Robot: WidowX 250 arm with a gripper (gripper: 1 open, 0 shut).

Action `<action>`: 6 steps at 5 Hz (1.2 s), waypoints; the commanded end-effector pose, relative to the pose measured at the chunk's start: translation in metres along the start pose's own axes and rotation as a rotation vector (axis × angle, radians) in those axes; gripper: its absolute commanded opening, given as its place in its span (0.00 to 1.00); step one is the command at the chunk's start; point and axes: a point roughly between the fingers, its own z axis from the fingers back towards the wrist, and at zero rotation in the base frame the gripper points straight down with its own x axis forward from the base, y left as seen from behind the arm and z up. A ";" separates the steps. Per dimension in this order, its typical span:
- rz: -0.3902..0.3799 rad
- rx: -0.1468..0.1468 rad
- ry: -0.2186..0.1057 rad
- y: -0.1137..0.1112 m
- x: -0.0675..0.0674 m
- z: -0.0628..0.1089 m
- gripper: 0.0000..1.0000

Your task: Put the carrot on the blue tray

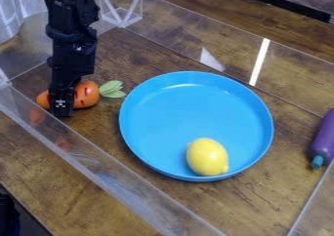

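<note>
The orange carrot (82, 97) lies on the wooden table at the left, its light green leaves pointing right toward the blue tray (196, 103). My black gripper (62, 98) comes straight down onto the carrot, with its fingers pressed against the carrot's sides, shut on it. The carrot still rests on the table, a short way left of the tray's rim. Part of the carrot's left end is hidden behind the fingers.
A yellow lemon (206, 156) sits inside the tray near its front rim. A purple eggplant-like toy (322, 137) lies at the right edge. Clear plastic walls (92, 162) run along the front and left of the table.
</note>
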 end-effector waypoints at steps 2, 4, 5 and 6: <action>0.012 0.045 -0.003 -0.002 0.004 0.025 0.00; 0.025 0.056 0.003 -0.006 0.007 0.037 0.00; 0.032 0.062 0.007 -0.009 0.008 0.044 0.00; 0.036 0.065 0.007 -0.011 0.010 0.048 0.00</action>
